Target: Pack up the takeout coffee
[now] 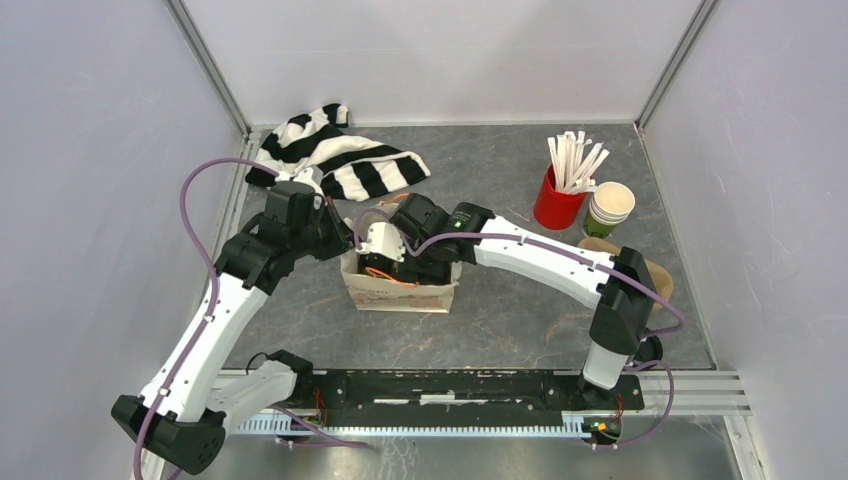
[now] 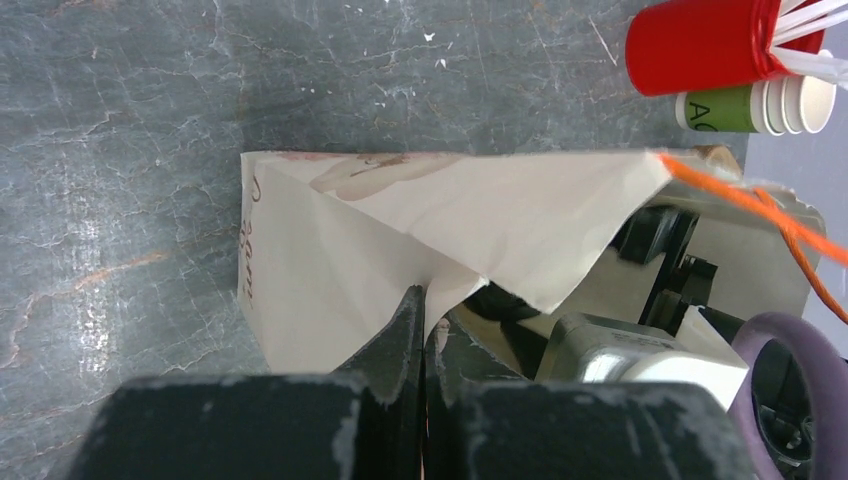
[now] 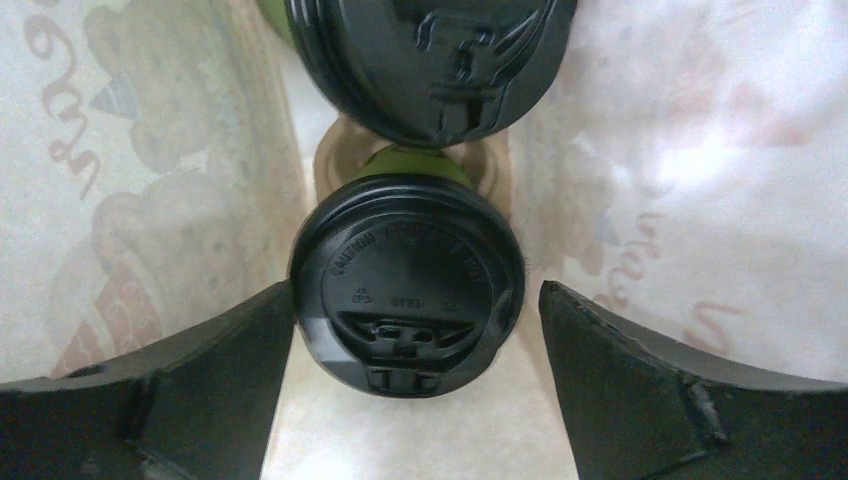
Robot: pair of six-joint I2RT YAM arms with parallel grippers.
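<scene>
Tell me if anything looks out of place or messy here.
A striped cloth lies crumpled at the far left corner of the table, apart from the packing. The wall of the bag is creased inward where the left gripper pinches it. Both lidded cups sit inside the bag; no spill shows.

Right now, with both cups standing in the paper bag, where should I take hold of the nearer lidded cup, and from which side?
Grip the nearer cup just under its black lid rim, coming straight down. It stands upright and the bag walls close both sides, so sideways is blocked. The right fingers stand open either side of it.
</scene>
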